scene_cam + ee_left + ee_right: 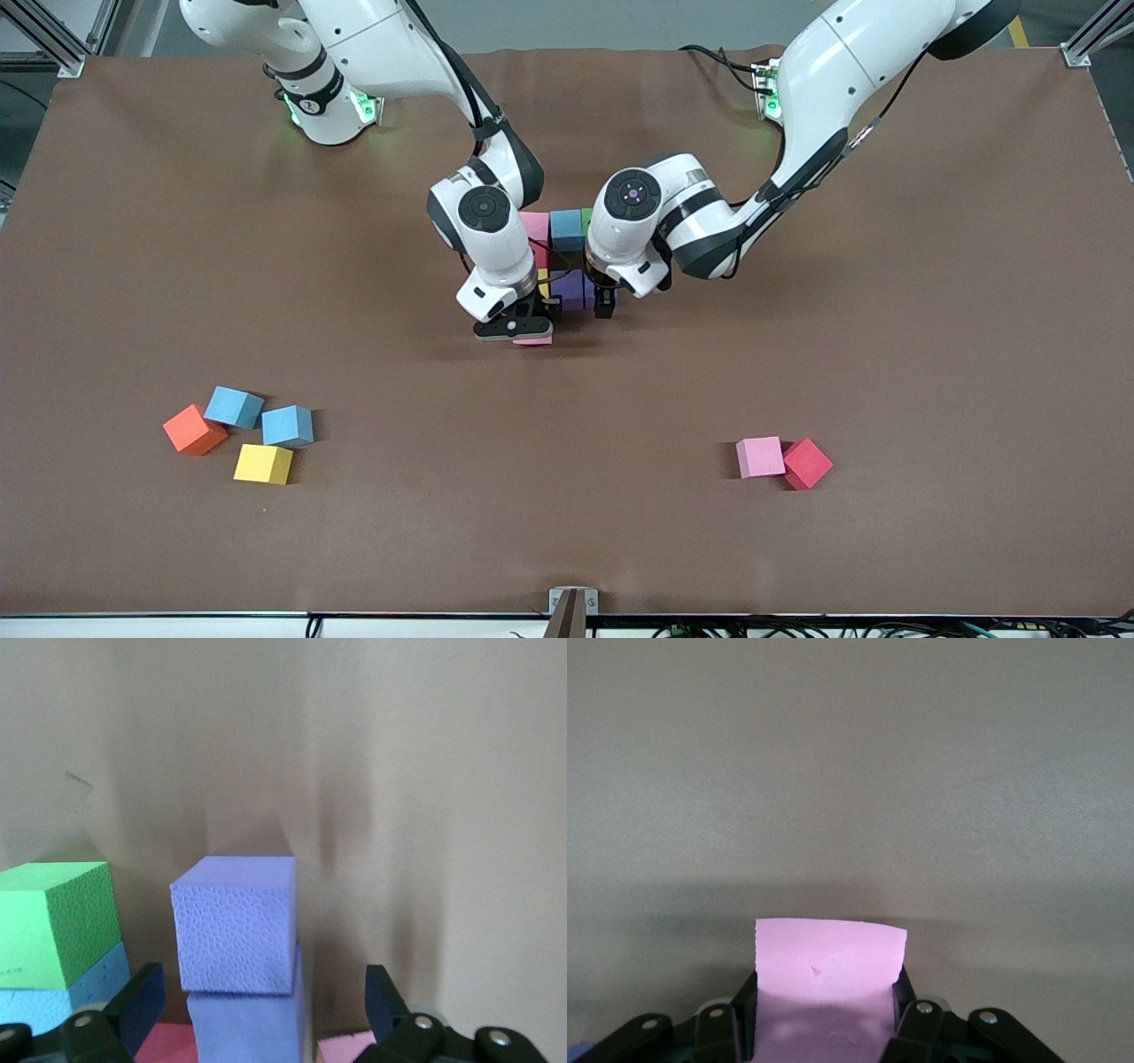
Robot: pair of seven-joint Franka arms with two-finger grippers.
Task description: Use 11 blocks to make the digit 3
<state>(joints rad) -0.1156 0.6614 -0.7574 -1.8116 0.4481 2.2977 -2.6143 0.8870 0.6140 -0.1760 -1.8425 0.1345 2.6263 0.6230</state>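
Observation:
The partly built figure sits mid-table: a pink cube (534, 225), a light blue cube (567, 228), a green cube (586, 220), a yellow cube (543, 282) and purple cubes (574, 289). My right gripper (521, 328) is shut on a pink cube (532, 339) low at the figure's edge nearest the front camera; it fills the jaws in the right wrist view (830, 957). My left gripper (605, 306) is open, its fingers (142, 1003) apart on either side of the two purple cubes (235, 921). The green cube (58, 921) shows beside them.
Loose near the front camera toward the right arm's end lie an orange cube (194, 430), two light blue cubes (234, 407) (287, 425) and a yellow cube (263, 463). Toward the left arm's end a pink cube (760, 457) touches a red cube (807, 462).

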